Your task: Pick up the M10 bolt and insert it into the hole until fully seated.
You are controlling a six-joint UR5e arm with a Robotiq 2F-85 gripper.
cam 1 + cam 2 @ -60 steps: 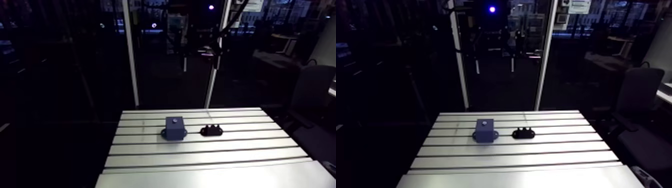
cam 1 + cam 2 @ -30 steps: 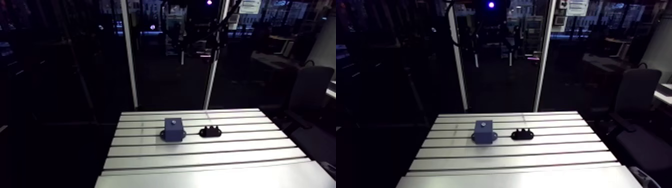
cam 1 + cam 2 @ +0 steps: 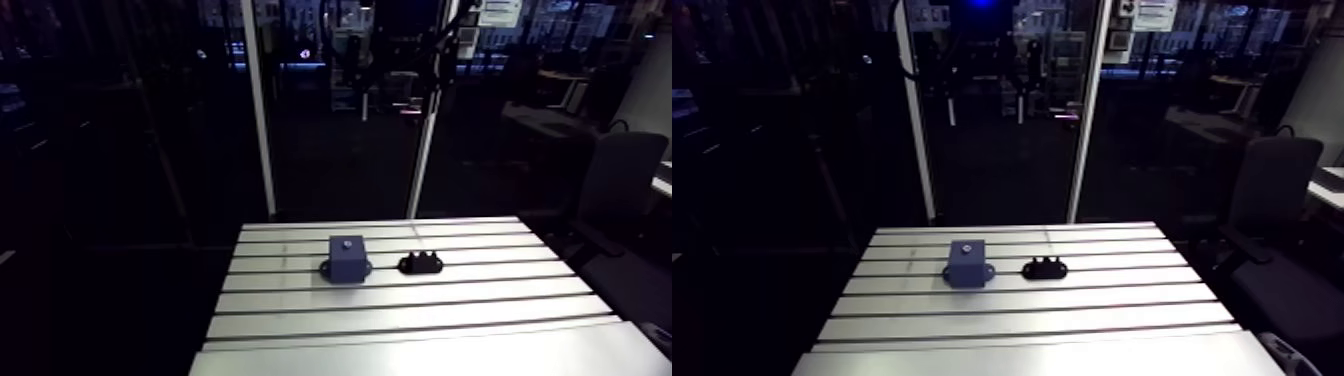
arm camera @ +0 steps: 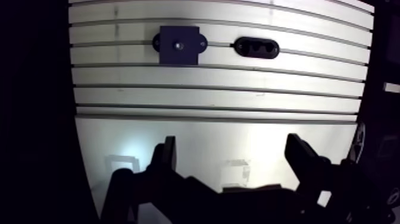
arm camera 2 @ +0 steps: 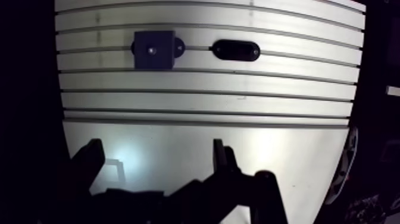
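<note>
A blue block (image 3: pixel 346 257) with side lugs stands on the slotted table (image 3: pixel 400 320), with a small pale round spot on its top face (image 4: pixel 178 44). Just to its right lies a black oval holder (image 3: pixel 421 262) with small bumps on top. In the wrist view my gripper (image 4: pixel 232 149) hangs high above the table's smooth near strip, well short of both parts. Its two fingers (image 4: pixel 168 152) stand wide apart and hold nothing. I cannot make out a separate bolt.
Several slots run across the table (image 4: pixel 214 98) between the gripper and the two parts. Past the table's edges on all sides the surroundings are dark. An office chair (image 3: pixel 620 190) stands off the table's right side.
My gripper has moved upward a little in the arm view. The block and the holder have not moved on the table.
</note>
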